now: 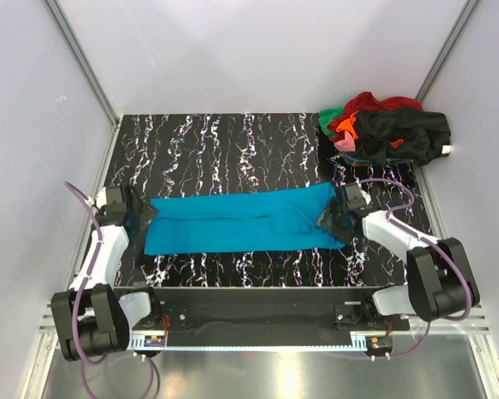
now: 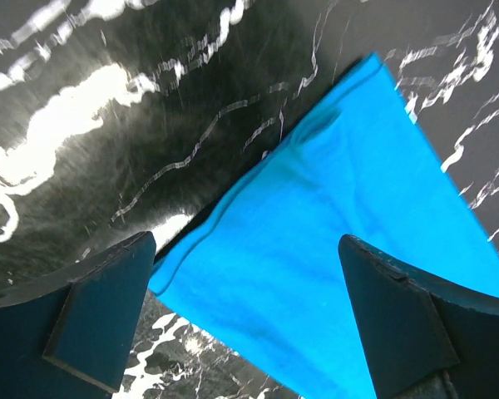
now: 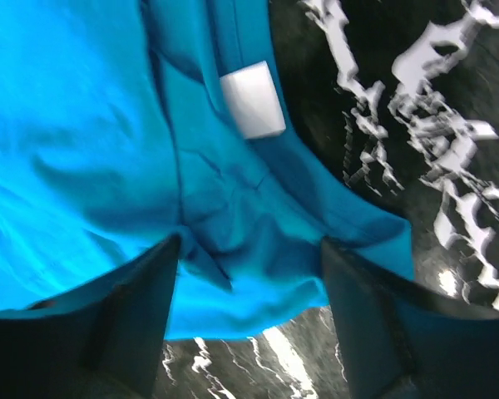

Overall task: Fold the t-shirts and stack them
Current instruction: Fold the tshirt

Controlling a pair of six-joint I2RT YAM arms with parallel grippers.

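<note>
Shows the teal t-shirt (image 1: 241, 223) folded into a long strip across the centre of the table (image 1: 216, 141), other t-shirts (image 1: 387, 129) heaped at 2 o'clock. Finds left gripper (image 1: 140, 218) at its 9 o'clock end, right gripper (image 1: 337, 218) at 3 o'clock by the neck tag (image 3: 251, 100), both released.

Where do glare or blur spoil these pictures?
Top view: glare on the near metal strip. Left wrist view: the black marble-patterned table looks smeared, veins overexposed. Right wrist view: the bright teal-blue cloth t-shirt and white tag look soft.
</note>
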